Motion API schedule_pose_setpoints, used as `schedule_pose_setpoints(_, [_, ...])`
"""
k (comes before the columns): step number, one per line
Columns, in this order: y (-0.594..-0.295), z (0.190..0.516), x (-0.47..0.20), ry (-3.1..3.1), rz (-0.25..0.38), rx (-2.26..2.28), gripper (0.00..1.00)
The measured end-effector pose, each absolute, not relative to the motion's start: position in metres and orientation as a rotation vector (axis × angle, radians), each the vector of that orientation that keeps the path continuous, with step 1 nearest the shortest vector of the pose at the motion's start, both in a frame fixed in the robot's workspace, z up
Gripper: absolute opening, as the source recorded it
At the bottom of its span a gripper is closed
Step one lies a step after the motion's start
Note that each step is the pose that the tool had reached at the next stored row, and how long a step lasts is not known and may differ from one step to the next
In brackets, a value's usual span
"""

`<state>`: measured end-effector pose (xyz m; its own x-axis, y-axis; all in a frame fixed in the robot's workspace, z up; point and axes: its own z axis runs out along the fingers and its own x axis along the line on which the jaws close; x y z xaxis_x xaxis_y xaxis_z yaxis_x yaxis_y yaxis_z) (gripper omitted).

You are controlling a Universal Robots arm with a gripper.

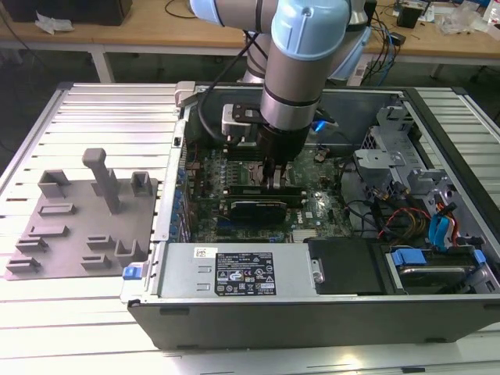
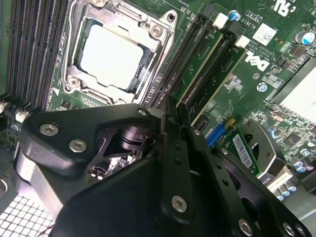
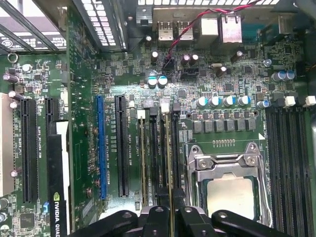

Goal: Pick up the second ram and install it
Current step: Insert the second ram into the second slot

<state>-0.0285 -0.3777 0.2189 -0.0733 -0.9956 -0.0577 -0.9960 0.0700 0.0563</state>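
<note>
Down at centre frame in the exterior view, the black two-fingered gripper [image 1: 274,181] stands over the green motherboard [image 1: 324,205] inside the open grey computer case [image 1: 312,308]. Its fingers [image 3: 165,219] are clamped on the second ram [image 3: 171,163], a thin dark-green stick standing in a slot just beside the silver square processor [image 3: 231,195], lower centre of the first wrist view.

Inside the open computer case [image 1: 258,312], the gripper [image 1: 274,181] has little room. The processor socket [image 1: 244,170] sits at its 10 o'clock, the black graphics card [image 1: 262,208] at 6 o'clock, tangled cables [image 1: 391,219] at 3 o'clock.
</note>
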Motion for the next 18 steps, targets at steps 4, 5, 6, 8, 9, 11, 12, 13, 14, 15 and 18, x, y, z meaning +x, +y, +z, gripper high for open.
schedule_pose_setpoints(4, [-0.378,0.226,-0.028,2.295,0.126,-2.136,0.19])
schedule_pose_setpoints(5, [-0.378,0.230,-0.028,2.295,0.126,-2.136,0.19])
schedule_pose_setpoints(6, [-0.377,0.238,-0.028,2.295,0.125,-2.136,0.19])
schedule_pose_setpoints(8, [-0.376,0.249,-0.028,2.297,0.121,-2.138,0.19])
schedule_pose_setpoints(9, [-0.376,0.257,-0.028,2.298,0.119,-2.139,0.18])
schedule_pose_setpoints(11, [-0.375,0.275,-0.028,2.301,0.112,-2.141,0.08])
schedule_pose_setpoints(12, [-0.375,0.276,-0.028,2.301,0.112,-2.141,0.08])
schedule_pose_setpoints(13, [-0.375,0.276,-0.028,2.301,0.112,-2.141,0.08])
schedule_pose_setpoints(14, [-0.375,0.276,-0.028,2.301,0.112,-2.141,0.08])
schedule_pose_setpoints(15, [-0.375,0.276,-0.028,2.301,0.112,-2.141,0.08])
schedule_pose_setpoints(18, [-0.375,0.276,-0.028,2.301,0.112,-2.141,0.08])
